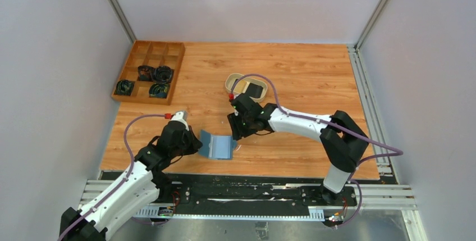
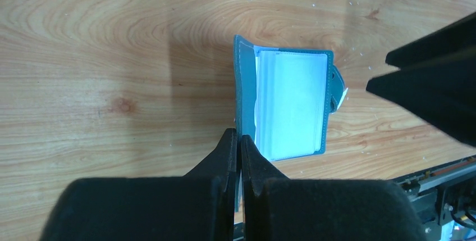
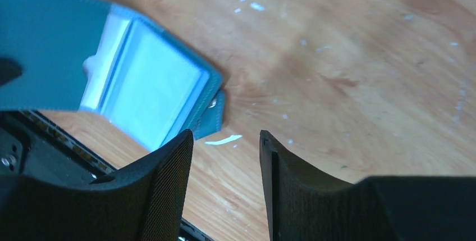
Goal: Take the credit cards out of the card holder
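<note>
Wooden bench (image 1: 303,72) holds the card holder (image 2: 292,106), lying open. Left claw (image 2: 238,145) pinches its raised cover, likely to keep it open. Right claw (image 3: 226,151), spread and empty, hovers just right of the card holder.

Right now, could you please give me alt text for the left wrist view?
An open teal card holder lies on the wooden table, its pale pocket facing up, the left hand pinched shut on its raised cover. The right hand shows dark at the right edge.
</note>
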Controlling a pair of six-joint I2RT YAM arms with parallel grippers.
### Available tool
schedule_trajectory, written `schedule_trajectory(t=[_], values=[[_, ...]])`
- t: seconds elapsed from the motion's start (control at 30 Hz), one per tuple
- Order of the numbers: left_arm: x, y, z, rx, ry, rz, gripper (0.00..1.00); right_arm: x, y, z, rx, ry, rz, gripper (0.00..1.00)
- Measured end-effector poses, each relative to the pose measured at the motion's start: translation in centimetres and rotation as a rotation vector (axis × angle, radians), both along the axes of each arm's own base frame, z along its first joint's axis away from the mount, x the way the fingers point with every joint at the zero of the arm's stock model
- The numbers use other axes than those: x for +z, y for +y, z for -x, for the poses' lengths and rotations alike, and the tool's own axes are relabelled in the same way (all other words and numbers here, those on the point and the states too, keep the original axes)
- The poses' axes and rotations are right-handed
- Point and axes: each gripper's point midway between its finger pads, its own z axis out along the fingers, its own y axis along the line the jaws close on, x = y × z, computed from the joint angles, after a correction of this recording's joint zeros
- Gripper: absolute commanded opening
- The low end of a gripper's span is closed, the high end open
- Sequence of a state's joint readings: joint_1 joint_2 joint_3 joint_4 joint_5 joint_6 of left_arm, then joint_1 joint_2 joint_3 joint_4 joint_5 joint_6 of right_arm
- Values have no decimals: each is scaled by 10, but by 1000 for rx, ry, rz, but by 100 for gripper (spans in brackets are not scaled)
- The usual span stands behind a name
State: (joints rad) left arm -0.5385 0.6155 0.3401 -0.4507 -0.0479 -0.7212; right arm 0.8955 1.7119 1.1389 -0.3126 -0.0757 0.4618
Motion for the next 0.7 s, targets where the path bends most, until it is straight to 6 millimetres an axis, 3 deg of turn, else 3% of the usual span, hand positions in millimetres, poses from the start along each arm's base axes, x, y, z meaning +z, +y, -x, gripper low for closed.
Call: schedule_trajectory(t=[0.1, 0.23, 0.5, 0.7], values=[[-2, 1, 0, 0, 7, -13, 0, -1, 8, 14, 69, -18, 16, 51], [-4, 2, 0, 1, 15, -23, 0, -7, 11, 17, 91, -19, 25, 50], [-6, 3, -1, 6, 22, -32, 0, -37, 1, 29, 101, 27, 65, 47], [-7, 5, -1, 13, 26, -41, 0, -37, 8, 30, 116, 29, 32, 42]])
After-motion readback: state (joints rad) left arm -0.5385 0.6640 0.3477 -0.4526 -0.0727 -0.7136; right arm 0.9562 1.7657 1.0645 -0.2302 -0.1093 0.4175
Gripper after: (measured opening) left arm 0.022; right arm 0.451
